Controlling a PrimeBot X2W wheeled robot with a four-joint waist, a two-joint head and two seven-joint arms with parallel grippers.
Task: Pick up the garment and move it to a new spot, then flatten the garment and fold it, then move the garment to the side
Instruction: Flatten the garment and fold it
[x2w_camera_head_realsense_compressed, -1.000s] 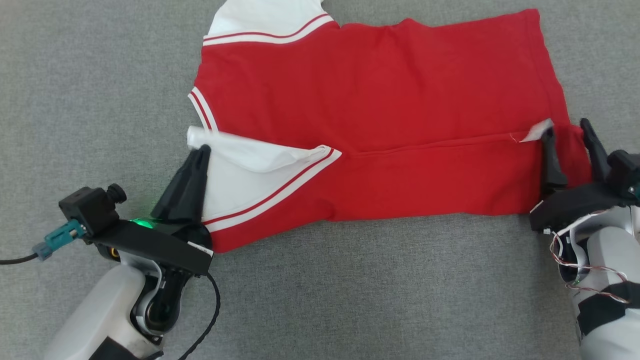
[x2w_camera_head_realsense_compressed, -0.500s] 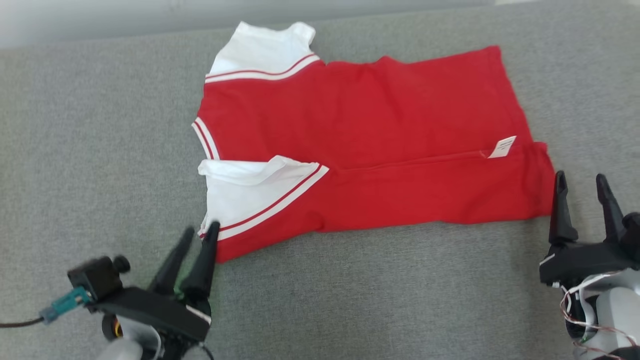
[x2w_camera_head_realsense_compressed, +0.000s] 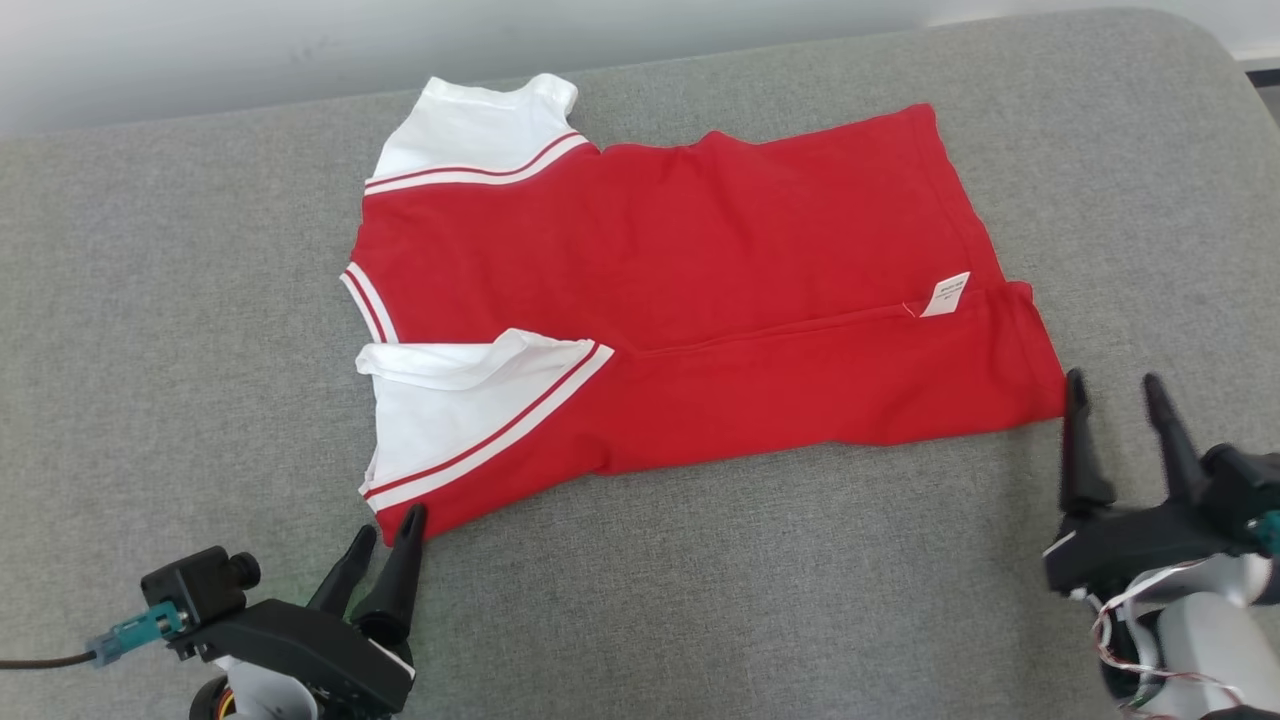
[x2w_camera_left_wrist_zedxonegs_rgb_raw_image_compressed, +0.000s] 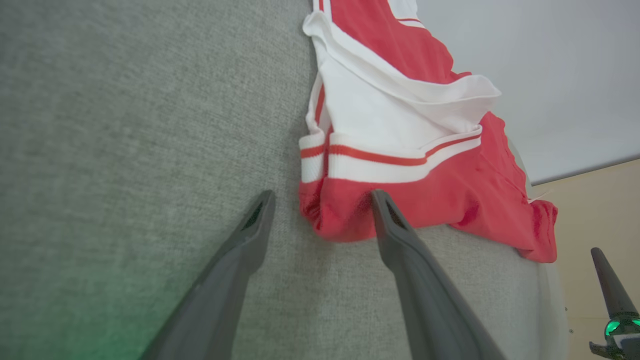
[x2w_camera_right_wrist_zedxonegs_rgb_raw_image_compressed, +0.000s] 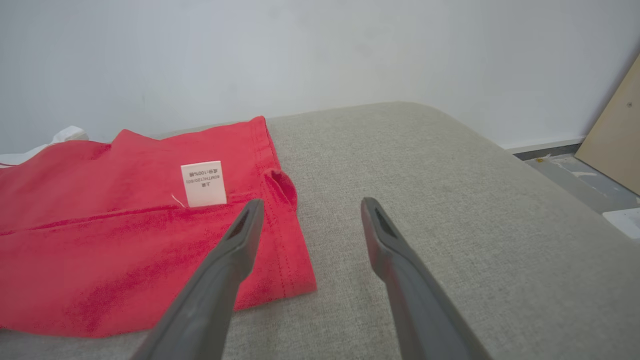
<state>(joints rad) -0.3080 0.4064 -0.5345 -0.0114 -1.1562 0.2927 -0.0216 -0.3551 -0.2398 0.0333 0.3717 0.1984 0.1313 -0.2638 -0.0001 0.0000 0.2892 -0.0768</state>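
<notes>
Grey upholstery (x2w_camera_head_realsense_compressed: 700, 600) under garment (x2w_camera_head_realsense_compressed: 700, 260), white wall (x2w_camera_right_wrist_zedxonegs_rgb_raw_image_compressed: 300, 50)

The shirt (x2w_camera_head_realsense_compressed: 700, 300) lies spread on the cushion (x2w_camera_head_realsense_compressed: 750, 580), its near part folded over the rest. A label (x2w_camera_head_realsense_compressed: 946, 294) lies near its right edge. The left gripper (x2w_camera_head_realsense_compressed: 389, 521) sits just before the shirt's near left corner, and the right gripper (x2w_camera_head_realsense_compressed: 1113, 378) just beside its near right corner. A wall (x2w_camera_head_realsense_compressed: 300, 40) stands behind the cushion.

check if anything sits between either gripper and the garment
Nothing visible does. The left gripper is open at the sleeve corner of the garment, the right gripper open beside its hem corner, bare grey cushion between.
</notes>
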